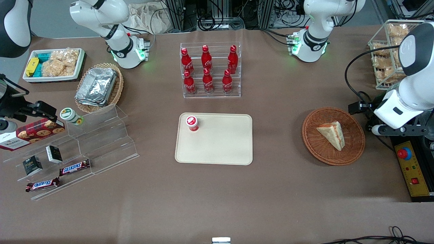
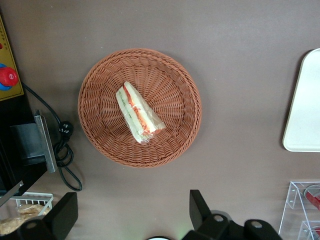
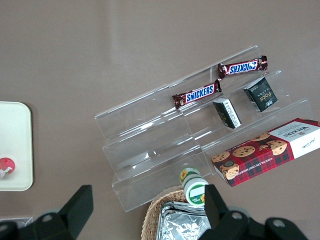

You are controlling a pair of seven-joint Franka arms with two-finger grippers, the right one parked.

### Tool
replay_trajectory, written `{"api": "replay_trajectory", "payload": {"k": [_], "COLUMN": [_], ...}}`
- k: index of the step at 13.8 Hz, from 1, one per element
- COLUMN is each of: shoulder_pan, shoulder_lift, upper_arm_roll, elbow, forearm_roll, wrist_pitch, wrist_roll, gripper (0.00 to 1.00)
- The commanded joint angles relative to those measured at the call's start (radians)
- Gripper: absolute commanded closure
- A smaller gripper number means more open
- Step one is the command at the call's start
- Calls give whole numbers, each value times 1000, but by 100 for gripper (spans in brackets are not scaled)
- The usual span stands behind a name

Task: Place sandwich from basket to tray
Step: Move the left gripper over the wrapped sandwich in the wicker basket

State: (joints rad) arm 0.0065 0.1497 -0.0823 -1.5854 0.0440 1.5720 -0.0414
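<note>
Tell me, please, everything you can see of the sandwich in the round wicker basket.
The sandwich is a triangular wedge of pale bread with red and green filling showing along its cut edge, apparently in clear wrap. It lies flat inside the reddish-brown basket, near its middle, touching only the weave. The gripper hangs above the basket, open and clear of the sandwich.
</note>
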Motion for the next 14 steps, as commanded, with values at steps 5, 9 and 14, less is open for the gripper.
{"api": "replay_trajectory", "payload": {"k": [5, 9, 14], "shoulder_pan": [-5, -7, -3], "shoulder_lift": [44, 71, 80], "upper_arm_roll": [-7, -2, 2], "elbow": [45, 26, -146], "forearm_roll": [20, 25, 25], "wrist_pitch": [-32, -27, 149], "wrist_roll": [-23, -232, -545], "gripper": [0, 0, 0]}}
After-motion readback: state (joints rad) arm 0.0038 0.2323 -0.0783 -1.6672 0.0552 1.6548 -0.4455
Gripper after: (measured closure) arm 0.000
